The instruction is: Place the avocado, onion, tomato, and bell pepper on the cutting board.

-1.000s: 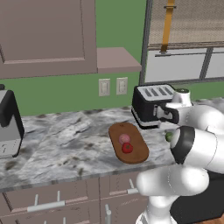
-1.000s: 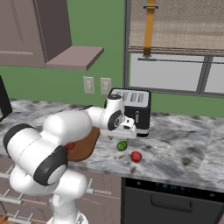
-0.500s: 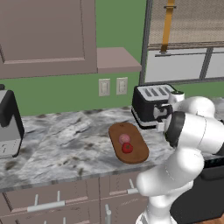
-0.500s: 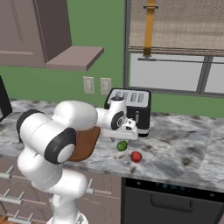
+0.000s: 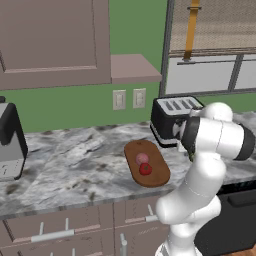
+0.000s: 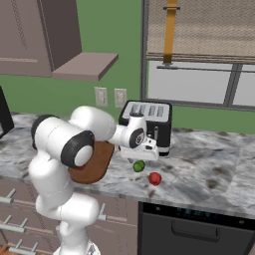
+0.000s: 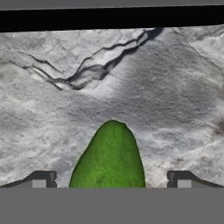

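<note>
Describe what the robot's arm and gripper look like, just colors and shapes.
The arm is glossy white, built from fat rounded segments with dark, nearly black bands at the joints. It rises from a white rounded base. The gripper is a small white block on a round dark-faced wrist; in the hand view its fingertips are small, dark and squared, with grey pads. No cables show.

the arm is reaching forward and low, its gripper (image 7: 111,181) pointing downward with both fingertips (image 7: 40,180) standing wide apart.
</note>
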